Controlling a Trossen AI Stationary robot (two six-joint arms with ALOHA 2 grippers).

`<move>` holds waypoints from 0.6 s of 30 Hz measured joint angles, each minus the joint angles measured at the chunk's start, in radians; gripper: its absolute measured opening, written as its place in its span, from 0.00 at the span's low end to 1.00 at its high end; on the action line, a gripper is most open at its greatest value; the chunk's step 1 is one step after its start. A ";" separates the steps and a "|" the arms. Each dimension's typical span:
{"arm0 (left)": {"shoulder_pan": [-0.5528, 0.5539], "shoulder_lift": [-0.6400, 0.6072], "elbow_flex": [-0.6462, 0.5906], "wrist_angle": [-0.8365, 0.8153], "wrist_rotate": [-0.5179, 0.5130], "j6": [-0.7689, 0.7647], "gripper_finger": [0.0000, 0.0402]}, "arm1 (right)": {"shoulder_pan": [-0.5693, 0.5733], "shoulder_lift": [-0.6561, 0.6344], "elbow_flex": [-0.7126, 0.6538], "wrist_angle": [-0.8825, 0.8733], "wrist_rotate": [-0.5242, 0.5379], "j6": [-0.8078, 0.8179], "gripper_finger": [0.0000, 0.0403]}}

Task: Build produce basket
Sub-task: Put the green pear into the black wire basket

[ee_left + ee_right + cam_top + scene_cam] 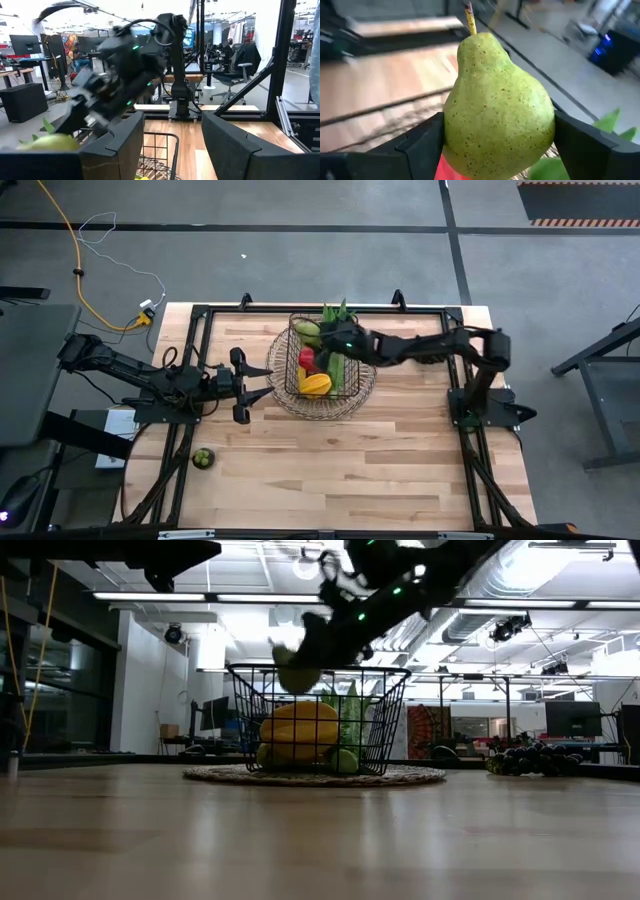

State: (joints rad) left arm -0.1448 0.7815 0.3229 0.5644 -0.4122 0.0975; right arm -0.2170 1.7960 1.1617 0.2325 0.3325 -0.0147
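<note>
I see the green pear (497,107) pinched between the right gripper (318,332) fingers above the far-left corner of the basket (352,392), which sits mid-table holding a yellow pepper (315,383) and leafy greens (339,366), while the left gripper (243,385) waits just left of it, fingers spread.

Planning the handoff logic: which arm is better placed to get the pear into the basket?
Right. Its tool is shut on the pear and reaches over the basket, so it likely just needs to lower and release. The left tool sits open beside the basket, holding nothing.
</note>
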 joint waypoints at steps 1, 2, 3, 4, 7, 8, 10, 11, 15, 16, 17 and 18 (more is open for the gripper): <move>0.000 0.000 0.000 -0.002 0.000 0.000 0.47 | -0.008 0.021 0.027 -0.035 0.008 0.015 0.78; 0.000 0.000 0.000 -0.005 0.000 0.000 0.47 | -0.015 0.037 0.046 -0.063 0.012 0.028 0.78; 0.000 0.000 0.000 -0.008 0.000 0.000 0.47 | -0.023 0.050 0.060 -0.087 0.012 0.046 0.78; 0.000 0.000 0.000 -0.011 0.000 0.000 0.47 | -0.030 0.062 0.070 -0.102 0.014 0.064 0.78; 0.000 0.000 0.000 -0.014 0.000 -0.015 0.47 | -0.047 0.074 0.075 -0.118 0.002 0.086 0.78; 0.000 0.000 0.000 -0.015 0.000 -0.015 0.47 | -0.051 0.075 0.075 -0.105 -0.012 0.087 0.78; 0.000 0.000 0.000 -0.014 0.000 -0.016 0.47 | -0.055 0.075 0.075 -0.102 -0.018 0.098 0.78; 0.000 0.000 0.000 -0.014 0.000 -0.015 0.47 | -0.058 0.075 0.074 -0.102 -0.020 0.108 0.78; 0.000 0.000 0.000 -0.015 0.000 -0.016 0.47 | -0.058 0.076 0.073 -0.103 -0.021 0.112 0.78; 0.000 0.000 0.000 -0.014 0.000 -0.016 0.47 | -0.058 0.076 0.073 -0.108 -0.021 0.112 0.78; 0.000 0.000 0.000 -0.014 0.000 -0.016 0.47 | -0.058 0.076 0.073 -0.110 -0.021 0.112 0.78; 0.000 0.000 0.000 -0.014 0.000 -0.016 0.47 | -0.058 0.076 0.073 -0.109 -0.022 0.112 0.79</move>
State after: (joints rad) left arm -0.1446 0.7815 0.3229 0.5499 -0.4118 0.0818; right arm -0.2752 1.8721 1.2346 0.1234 0.3107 0.0976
